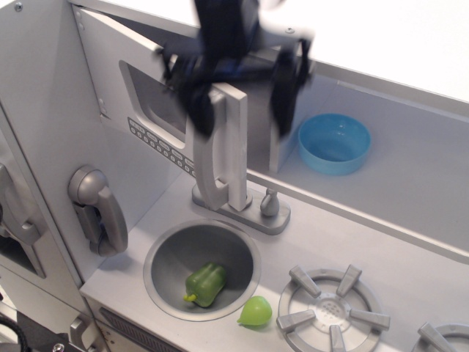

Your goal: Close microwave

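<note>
The microwave [157, 110] is a grey compartment at the upper left. Its grey door has a clear window, a button row [157, 143] and a long vertical handle [220, 150]. The door stands nearly shut against the compartment. My black gripper [242, 99] is blurred from motion, above and in front of the top of the handle. Its two fingers [198, 103] are spread apart, one on each side of the handle's top, holding nothing.
A blue bowl [334, 143] sits on the shelf to the right. A grey faucet [245, 205] stands under the handle. A green pepper [205, 284] lies in the sink [168, 257], a green fruit [255, 312] beside it. A grey toy phone [99, 209] hangs at left. A burner [333, 312] is at the lower right.
</note>
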Robot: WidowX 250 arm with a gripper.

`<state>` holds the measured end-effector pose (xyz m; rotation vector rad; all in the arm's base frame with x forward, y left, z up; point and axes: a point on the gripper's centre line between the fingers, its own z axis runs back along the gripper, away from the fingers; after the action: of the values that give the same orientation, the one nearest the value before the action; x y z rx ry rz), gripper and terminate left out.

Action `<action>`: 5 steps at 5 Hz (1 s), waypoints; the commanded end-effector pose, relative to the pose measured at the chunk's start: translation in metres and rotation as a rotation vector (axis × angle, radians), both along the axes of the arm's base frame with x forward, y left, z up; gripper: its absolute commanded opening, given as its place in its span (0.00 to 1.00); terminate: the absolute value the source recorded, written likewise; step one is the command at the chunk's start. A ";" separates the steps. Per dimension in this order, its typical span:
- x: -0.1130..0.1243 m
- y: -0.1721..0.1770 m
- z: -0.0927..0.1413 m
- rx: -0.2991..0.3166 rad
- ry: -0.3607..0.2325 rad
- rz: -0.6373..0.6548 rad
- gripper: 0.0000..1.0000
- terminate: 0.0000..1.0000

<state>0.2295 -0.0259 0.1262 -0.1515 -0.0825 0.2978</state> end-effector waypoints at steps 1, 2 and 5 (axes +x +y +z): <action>-0.023 0.054 -0.009 0.074 -0.006 0.020 1.00 0.00; -0.013 0.079 -0.011 0.103 -0.020 0.081 1.00 0.00; 0.022 0.119 -0.018 0.165 -0.089 0.252 1.00 0.00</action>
<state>0.2530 0.0902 0.0916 0.0037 -0.1726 0.5376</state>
